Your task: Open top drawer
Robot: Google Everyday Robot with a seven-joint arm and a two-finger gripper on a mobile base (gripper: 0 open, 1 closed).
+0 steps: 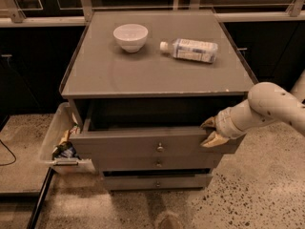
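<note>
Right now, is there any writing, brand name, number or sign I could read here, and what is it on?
No text can be read here.
Label on the bottle: printed, but too blurred to read.
The packets in the bin beside the cabinet: too small to read.
The bowl, the top drawer front and the gripper at that drawer's right end: no marks visible.
</note>
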